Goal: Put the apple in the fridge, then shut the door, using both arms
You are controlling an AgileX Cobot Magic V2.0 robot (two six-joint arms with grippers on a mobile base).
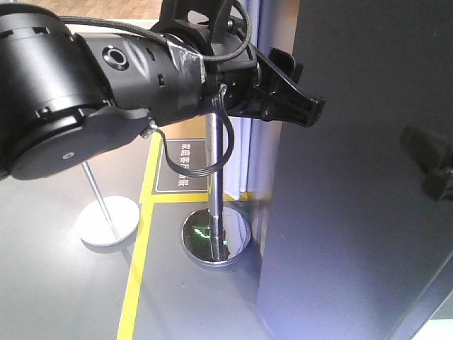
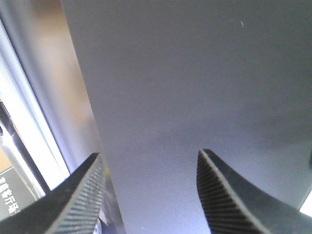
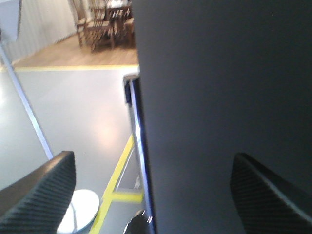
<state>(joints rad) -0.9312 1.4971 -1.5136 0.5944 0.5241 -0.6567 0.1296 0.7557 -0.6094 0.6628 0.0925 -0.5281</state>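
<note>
Two black arms work at the door (image 1: 354, 170), dark grey outer face toward me. Left gripper (image 1: 294, 88) sits at the door's edge, fingers (image 2: 80, 204) spread apart, nothing between them. Right gripper (image 1: 432, 159) is short of the door face, fingers (image 3: 265, 195) wide apart, empty. Apple not visible. Metal stanchion pole (image 1: 214, 177) stands on the floor (image 1: 64, 283) beside the fridge.

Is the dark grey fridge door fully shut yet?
Cannot tell. The dark grey fridge door is in all views; a bright strip shows along its edge, and no seal is visible.
</note>
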